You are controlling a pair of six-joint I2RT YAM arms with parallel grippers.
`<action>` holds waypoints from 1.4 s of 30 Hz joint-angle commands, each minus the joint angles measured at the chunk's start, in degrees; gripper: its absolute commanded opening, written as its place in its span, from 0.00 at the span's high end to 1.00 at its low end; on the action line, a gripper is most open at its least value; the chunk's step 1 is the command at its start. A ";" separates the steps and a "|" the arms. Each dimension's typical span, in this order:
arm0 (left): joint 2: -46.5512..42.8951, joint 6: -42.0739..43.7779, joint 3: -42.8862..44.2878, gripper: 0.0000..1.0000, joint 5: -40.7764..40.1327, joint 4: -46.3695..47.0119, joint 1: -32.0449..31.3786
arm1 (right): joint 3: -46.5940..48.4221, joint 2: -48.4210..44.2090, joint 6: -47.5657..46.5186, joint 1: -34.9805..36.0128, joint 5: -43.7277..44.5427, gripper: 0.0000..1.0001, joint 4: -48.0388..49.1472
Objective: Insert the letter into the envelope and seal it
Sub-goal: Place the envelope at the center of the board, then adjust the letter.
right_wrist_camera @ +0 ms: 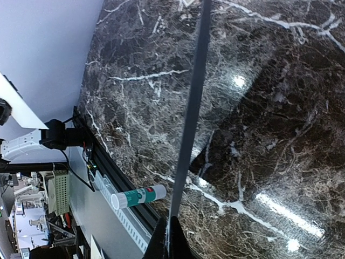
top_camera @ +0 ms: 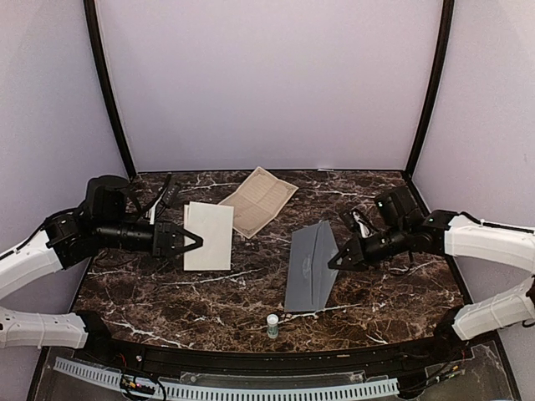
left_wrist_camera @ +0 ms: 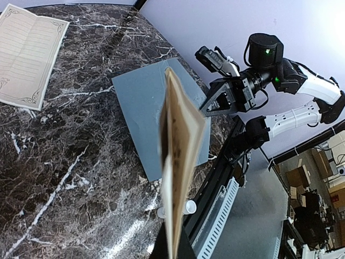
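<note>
The left pincer [top_camera: 194, 241] is pressed together on the left edge of the letter [top_camera: 209, 236], a pale folded sheet. In the left wrist view the letter [left_wrist_camera: 178, 162] appears edge-on, rising from the pincer with its cream inner face partly visible. The right pincer [top_camera: 334, 259] is pressed together on the right long edge of the envelope [top_camera: 308, 269], about midway along that edge. The envelope is slate-grey and sits right of centre over the dark marble desk [top_camera: 167, 292], with its long axis running from far to near. The right wrist view shows the envelope [right_wrist_camera: 191, 124] as a thin dark line edge-on, with a shadow on the desk surface to its right. Whether the envelope's opposite edge touches the desk cannot be determined. Letter and envelope are apart, with bare desk between them. The two pincers point toward each other across the middle of the desk. A tan printed sheet [top_camera: 259, 200] lies flat and unfolded at the far centre, just beyond the letter. A small white-and-green tube [top_camera: 272, 325] stands upright at the near edge of the desk, near the envelope's near end.
</note>
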 commanded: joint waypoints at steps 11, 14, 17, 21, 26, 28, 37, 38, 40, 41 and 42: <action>-1.45 -3.77 0.16 1.00 1.60 -4.21 -4.38 | 5.17 10.92 -5.57 0.65 10.71 0.97 -8.46; -1.39 -4.01 0.37 1.00 0.65 -4.37 -5.72 | 5.78 11.64 -5.24 0.59 13.53 0.86 -8.46; -1.10 -3.89 0.64 1.00 -0.27 -4.80 -6.75 | 5.66 11.25 -4.75 0.65 15.24 0.76 -7.18; -0.74 -4.54 1.17 1.00 -1.54 -4.80 -8.39 | 6.69 10.19 -3.75 0.60 20.61 0.64 -9.10; 0.10 -5.36 2.65 1.00 -0.95 -3.79 -11.68 | 8.93 2.17 -5.66 0.63 21.97 0.45 -10.50; 1.28 -5.38 3.18 1.00 0.61 -2.88 -13.68 | 9.65 -1.77 -7.24 0.64 18.46 0.38 -9.67; 13.34 -1.22 12.55 1.00 2.80 -2.70 -27.88 | 8.73 -13.17 -4.51 5.29 -8.18 0.24 2.60; 14.17 -0.54 13.38 1.00 2.78 -2.91 -28.71 | 8.62 -13.37 -3.79 6.58 -8.99 0.23 3.86; 16.63 0.21 15.56 1.00 3.11 -3.16 -30.52 | 8.29 -13.58 -2.33 9.56 -10.03 0.22 6.62; 17.87 0.31 16.51 1.00 3.68 -2.87 -31.17 | 8.14 -13.30 -1.82 11.38 -10.16 0.22 7.97; 18.46 0.39 16.82 1.00 4.01 -2.38 -31.54 | 8.01 -12.85 -1.31 13.07 -10.11 0.22 9.09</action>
